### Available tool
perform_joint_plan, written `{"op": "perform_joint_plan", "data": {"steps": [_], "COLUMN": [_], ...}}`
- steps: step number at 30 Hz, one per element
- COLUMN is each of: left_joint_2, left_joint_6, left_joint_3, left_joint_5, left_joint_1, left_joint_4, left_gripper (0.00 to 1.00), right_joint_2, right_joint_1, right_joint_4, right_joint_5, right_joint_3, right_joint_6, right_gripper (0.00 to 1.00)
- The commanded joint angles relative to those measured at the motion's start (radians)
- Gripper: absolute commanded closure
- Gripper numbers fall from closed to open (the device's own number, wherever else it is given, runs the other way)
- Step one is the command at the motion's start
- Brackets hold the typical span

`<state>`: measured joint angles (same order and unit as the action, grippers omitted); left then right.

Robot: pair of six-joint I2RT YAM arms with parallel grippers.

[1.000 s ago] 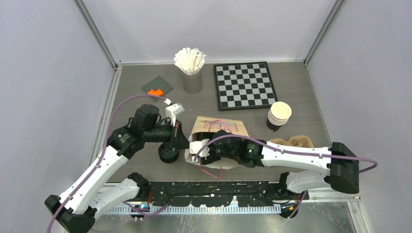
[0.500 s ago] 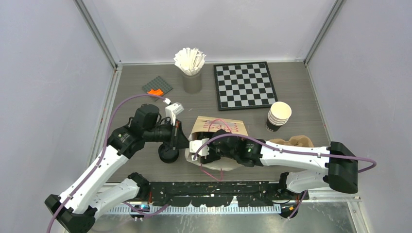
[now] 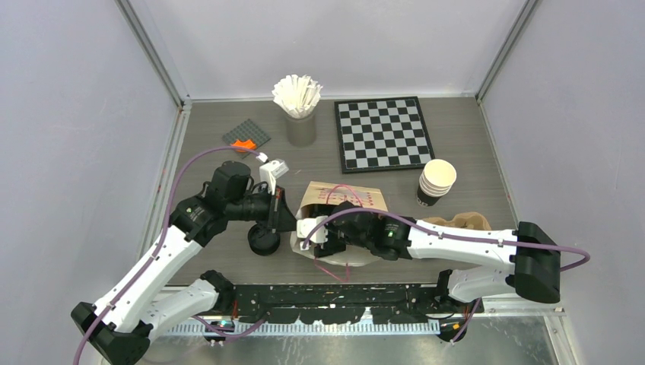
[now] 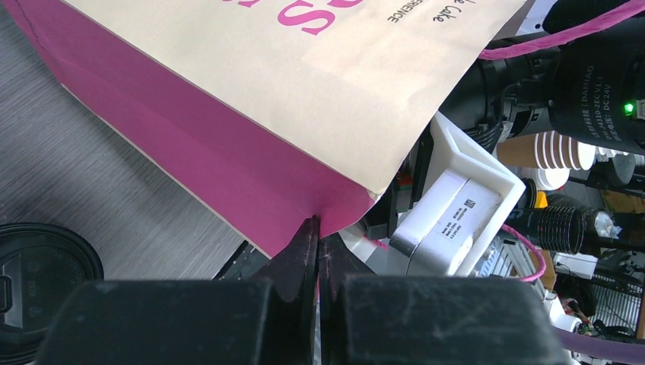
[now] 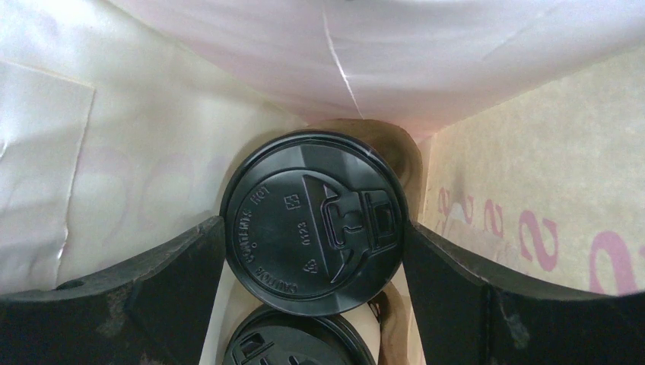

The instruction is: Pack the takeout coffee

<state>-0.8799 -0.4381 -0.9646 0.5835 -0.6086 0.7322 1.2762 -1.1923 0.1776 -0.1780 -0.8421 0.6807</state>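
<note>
The right end effector [image 5: 314, 228] was deep inside the cream paper bag with pink lettering [image 5: 525, 175]; a takeout coffee cup under a round black plastic lid [image 5: 312, 236] lay dead ahead between its black fingers [image 5: 152, 281], lid facing the wrist, so the cup's long axis ran along the line of reach; the fingers stood wide, hard by the lid's rim on both sides, and whether they clamped it or merely flanked it could not be told. A second black-lidded cup [image 5: 304, 346] sat just beside the first, farther from the wrist. The left end effector [image 4: 318, 232] was clenched on the bag's pink side fold [image 4: 190, 144]; a third black-lidded cup [image 3: 264, 242] stood on the grey tabletop [image 3: 464, 137] just beside that arm, nearer it than the right. Any retreat, I judge, had to run straight back along that axis, clear of the second lid.
</note>
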Motion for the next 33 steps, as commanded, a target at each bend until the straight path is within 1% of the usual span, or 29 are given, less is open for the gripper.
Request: {"op": "perform_joint_plan", "data": {"steps": [1, 5, 28, 33], "left_joint_2": [-0.003, -0.005, -0.011, -0.013], "left_joint_6": [-0.007, -0.007, 0.001, -0.001], "left_joint_3": [-0.047, -0.049, -0.052, -0.05], "left_joint_5": [0.011, 0.011, 0.007, 0.008], "left_joint_1": [-0.002, -0.003, -0.003, -0.003], "left_joint_4": [0.005, 0.005, 0.018, 0.019], "left_gripper": [1.0, 1.0, 1.0, 1.0], "right_joint_2": [-0.034, -0.026, -0.04, -0.046], "right_joint_1": [0.008, 0.007, 0.019, 0.025], "right_joint_4": [0.048, 0.066, 0.171, 0.199], "right_joint_5": [0.03, 0.055, 0.081, 0.115], "right_joint_3": [-0.056, -0.072, -0.12, -0.128], "right_joint_6": [-0.022, -0.029, -0.068, -0.076], "right_gripper": [0.12, 0.07, 0.06, 0.05]}}
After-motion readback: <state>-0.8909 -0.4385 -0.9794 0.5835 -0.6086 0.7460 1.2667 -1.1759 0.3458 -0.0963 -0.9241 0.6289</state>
